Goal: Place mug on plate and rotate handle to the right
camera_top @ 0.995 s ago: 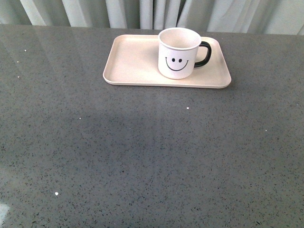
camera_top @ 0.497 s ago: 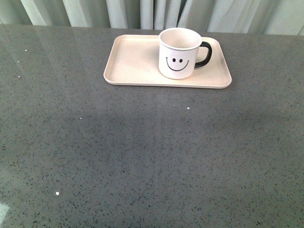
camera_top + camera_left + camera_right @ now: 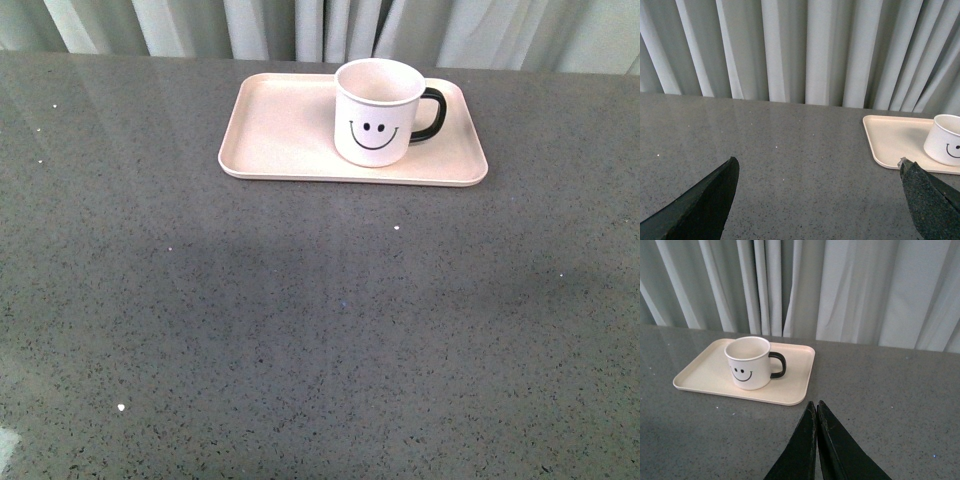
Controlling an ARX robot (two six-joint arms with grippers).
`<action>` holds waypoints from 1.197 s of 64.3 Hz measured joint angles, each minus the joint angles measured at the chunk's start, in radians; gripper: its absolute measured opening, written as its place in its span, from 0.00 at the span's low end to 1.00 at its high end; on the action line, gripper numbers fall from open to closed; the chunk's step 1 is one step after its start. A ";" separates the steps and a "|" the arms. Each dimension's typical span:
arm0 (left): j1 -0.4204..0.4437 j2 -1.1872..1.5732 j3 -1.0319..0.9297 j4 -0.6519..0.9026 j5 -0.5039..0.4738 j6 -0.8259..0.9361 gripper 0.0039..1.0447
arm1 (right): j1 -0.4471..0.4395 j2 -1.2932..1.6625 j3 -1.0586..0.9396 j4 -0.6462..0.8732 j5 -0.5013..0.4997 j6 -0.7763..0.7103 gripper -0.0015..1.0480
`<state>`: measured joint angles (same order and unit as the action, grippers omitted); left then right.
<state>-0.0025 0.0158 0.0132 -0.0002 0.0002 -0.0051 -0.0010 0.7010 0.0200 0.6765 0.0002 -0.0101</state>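
The mug [image 3: 377, 112] stands upright on the plate [image 3: 280, 130], set in the plate's right half, well inside the low rim. Its smiley face looks toward the robot, and the handle [image 3: 429, 113] projects to the right, roughly parallel with the plate's long edge. The plate lies at the far side of the grey speckled table [image 3: 300, 330], close to the curtain [image 3: 300, 25].

Neither arm appears in the front view. In the left wrist view the left claw [image 3: 820, 200] has its two dark fingers spread wide apart, holding nothing, with the plate and mug off to one side and well clear. In the right wrist view the right claw [image 3: 817, 410] has its fingers pressed together with nothing between them, positioned near the table and well apart from the plate.

Assessment: both requirements of the task appear met; the mug is seated and the handle points right. The step in hand is judged to be a withdrawal and check. To do it well, both arms should be kept away from the plate so that nothing nudges the mug or turns the handle. Any residual angle of the handle appears slight from these views; a correction would risk more than it would gain.
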 joint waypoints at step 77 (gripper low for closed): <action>0.000 0.000 0.000 0.000 0.000 0.000 0.91 | 0.000 -0.657 -0.001 -0.661 0.000 0.000 0.02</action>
<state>-0.0025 0.0158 0.0132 -0.0002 -0.0002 -0.0051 -0.0010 0.0437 0.0189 0.0158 0.0006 -0.0101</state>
